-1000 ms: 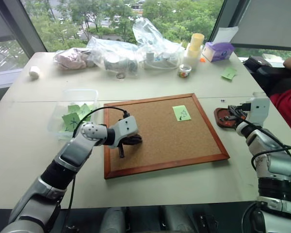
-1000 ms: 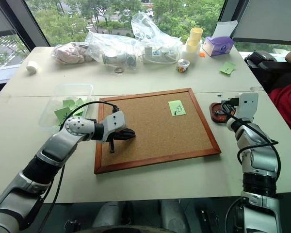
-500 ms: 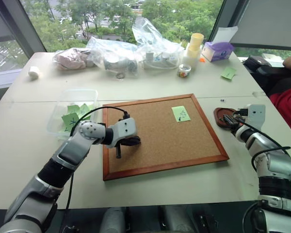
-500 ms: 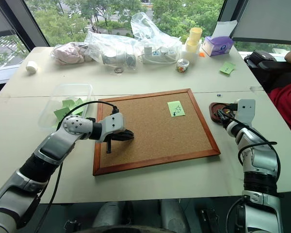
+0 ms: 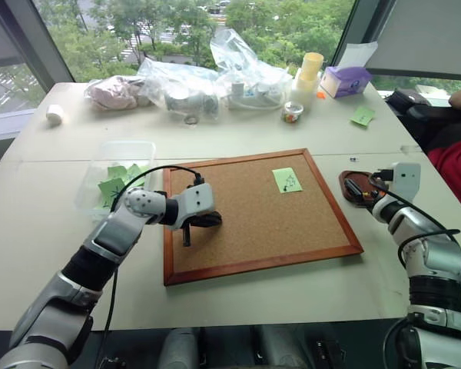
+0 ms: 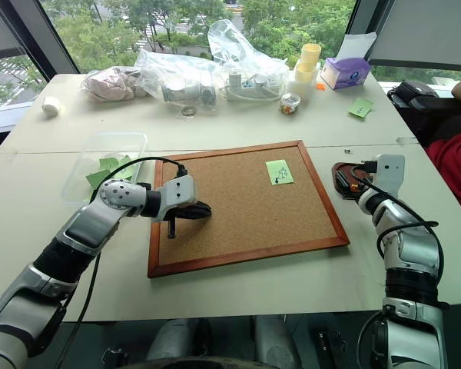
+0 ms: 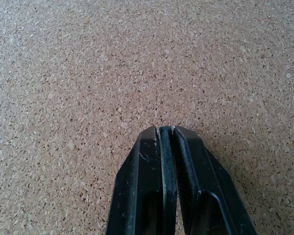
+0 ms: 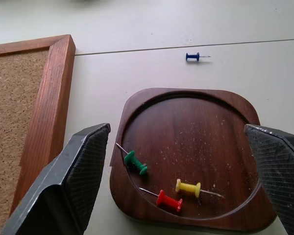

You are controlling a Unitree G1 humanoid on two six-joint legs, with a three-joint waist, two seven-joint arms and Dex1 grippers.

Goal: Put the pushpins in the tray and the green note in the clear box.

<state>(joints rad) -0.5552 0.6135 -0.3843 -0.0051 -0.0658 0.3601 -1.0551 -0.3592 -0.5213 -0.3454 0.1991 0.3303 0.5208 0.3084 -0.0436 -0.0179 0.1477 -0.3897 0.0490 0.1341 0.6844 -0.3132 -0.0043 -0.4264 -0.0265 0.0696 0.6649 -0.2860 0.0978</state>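
The right gripper was spread wide, w/ nothing held, just above the wooden tray. Three pushpins lay in the tray: a green pin, a red pin & a yellow pin. A blue pin lay on the table, just past the tray. The left gripper was pressed shut, w/ nothing seen between its fingers, low over the corkboard. The pale green note was stuck on the corkboard, near its far right corner. The clear box sat left of the board, w/ green notes inside.
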